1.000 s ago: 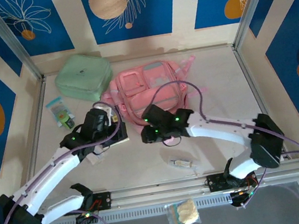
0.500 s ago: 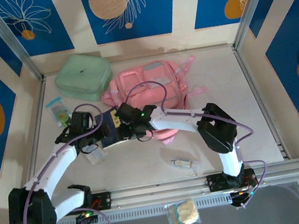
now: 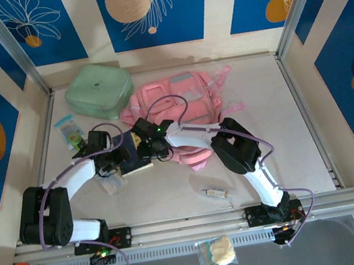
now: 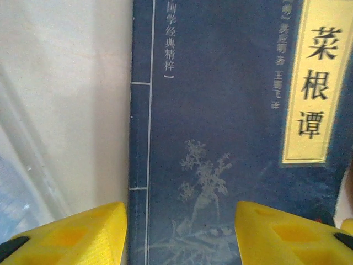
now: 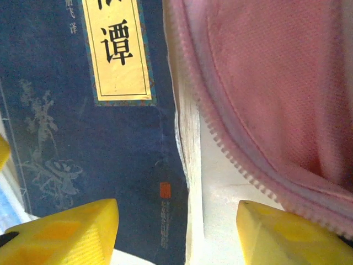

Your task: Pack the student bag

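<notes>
In the top view you see the student bag, a large pink fabric backpack with grey-white panels. It lies flat on the pale table, near the middle and a little toward 12 o'clock. A dark blue paperback book with a yellow title label lies flat at about 7 o'clock from the bag, and both arms reach to it. Your left gripper meets the book from its 9 o'clock side. In the left wrist view its yellow fingers stand apart above the blue cover with nothing clamped between them, so this gripper is open. Your right gripper is at the book's 3 o'clock side, and its jaws also stand apart and hold nothing. In the right wrist view one finger is over the blue cover and the other is near the bag's pink zip edge. The book's page edge lies just beside that zip; I cannot tell if they touch. A mint-green square zip case lies at 10 o'clock from the bag, and a small clear packet lies at 6 o'clock from it, well apart.
</notes>
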You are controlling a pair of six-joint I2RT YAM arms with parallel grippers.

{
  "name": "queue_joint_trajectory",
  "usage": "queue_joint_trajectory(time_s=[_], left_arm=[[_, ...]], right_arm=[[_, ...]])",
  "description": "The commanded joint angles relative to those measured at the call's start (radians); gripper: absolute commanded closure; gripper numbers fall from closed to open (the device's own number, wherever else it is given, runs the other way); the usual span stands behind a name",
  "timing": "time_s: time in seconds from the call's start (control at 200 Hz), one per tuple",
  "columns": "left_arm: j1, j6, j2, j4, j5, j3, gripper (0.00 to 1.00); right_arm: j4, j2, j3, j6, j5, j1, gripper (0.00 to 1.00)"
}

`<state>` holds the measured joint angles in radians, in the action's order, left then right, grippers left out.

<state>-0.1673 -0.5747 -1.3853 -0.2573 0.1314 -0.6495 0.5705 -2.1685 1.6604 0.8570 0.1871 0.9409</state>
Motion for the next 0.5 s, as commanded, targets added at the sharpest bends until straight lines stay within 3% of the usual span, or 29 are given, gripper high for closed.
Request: queue_joint_trajectory(time_s=[0.0,0.2,0.495], left_arm=[[0.012,0.007,-0.035,0.050,0.050,0.013,0.46],[0.006,-0.049,-0.025,0.107,0.143,0.075,0.48],[-0.070,-0.133,0.159,0.054,0.107,0.207,0.51]], right_arm=[[0.024,-0.049,0.053,-0.042,0.002,-0.007,0.40],[0.007,-0.070,0.061,-0.063,-0.043,-0.003,0.45],[0.007,-0.025,0.004,-0.093,-0.076,0.048,0.52]])
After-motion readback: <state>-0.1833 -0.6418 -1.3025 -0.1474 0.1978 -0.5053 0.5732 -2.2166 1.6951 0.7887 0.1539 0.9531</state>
